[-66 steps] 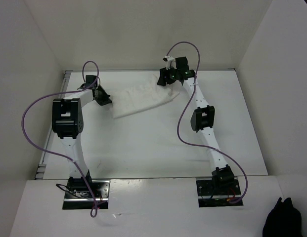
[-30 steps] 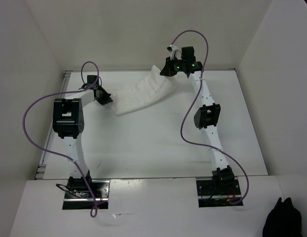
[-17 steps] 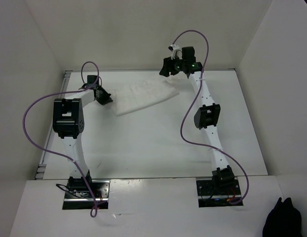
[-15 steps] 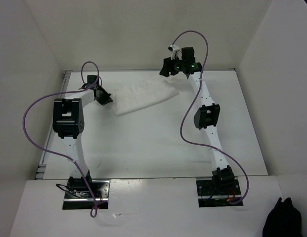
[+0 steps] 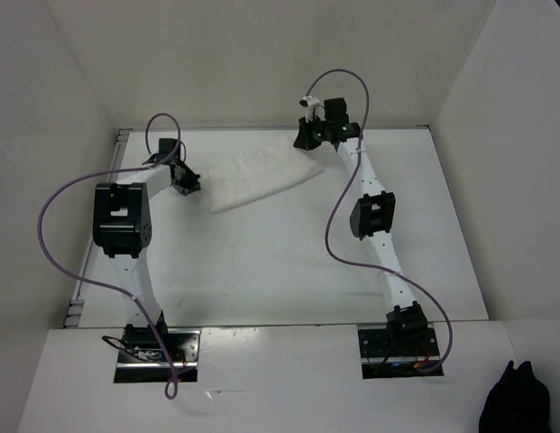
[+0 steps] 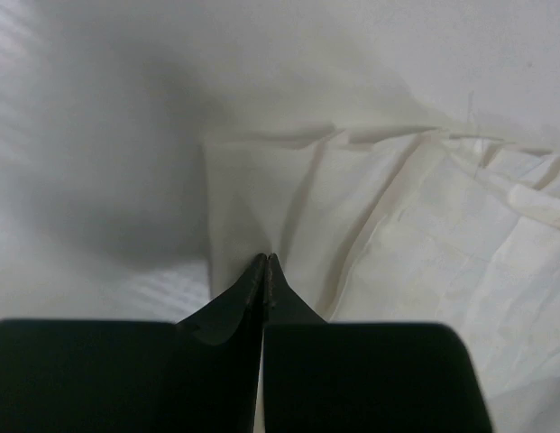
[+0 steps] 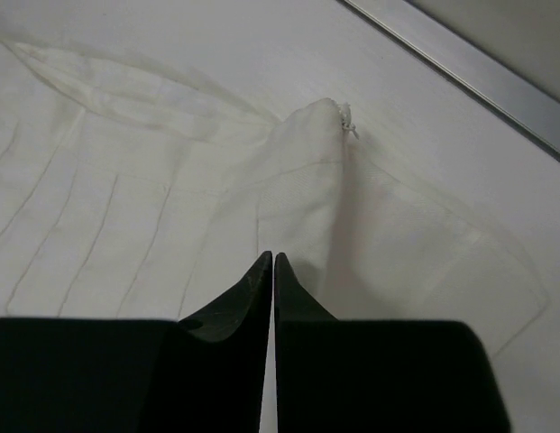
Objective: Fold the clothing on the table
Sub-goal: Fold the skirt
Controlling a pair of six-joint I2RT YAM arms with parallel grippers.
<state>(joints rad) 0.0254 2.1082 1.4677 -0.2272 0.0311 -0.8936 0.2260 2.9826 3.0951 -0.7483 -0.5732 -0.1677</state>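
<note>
on the big white desk (image 5: 261, 271) the wrinkled white cloth (image 5: 257, 176) lies flat at the far side, with the left tool (image 6: 264, 260) closed tight at its left edge and the right tool (image 7: 269, 258) closed too, over its right end.

Your black two-finger left gripper (image 6: 264, 262) is sitting with its jaws pressed tight together, no gap showing, the tips coming to one sharp point. That point is pinching into the small white garment of thin wrinkled fabric (image 6: 424, 244), just inside the cloth's edge, and creases are fanning out from right there. The rest of the cloth is spreading off toward the right of the shot, all rumpled. The matte white table (image 6: 99, 108) is showing beyond it, with a soft grey shadow falling across.
</note>
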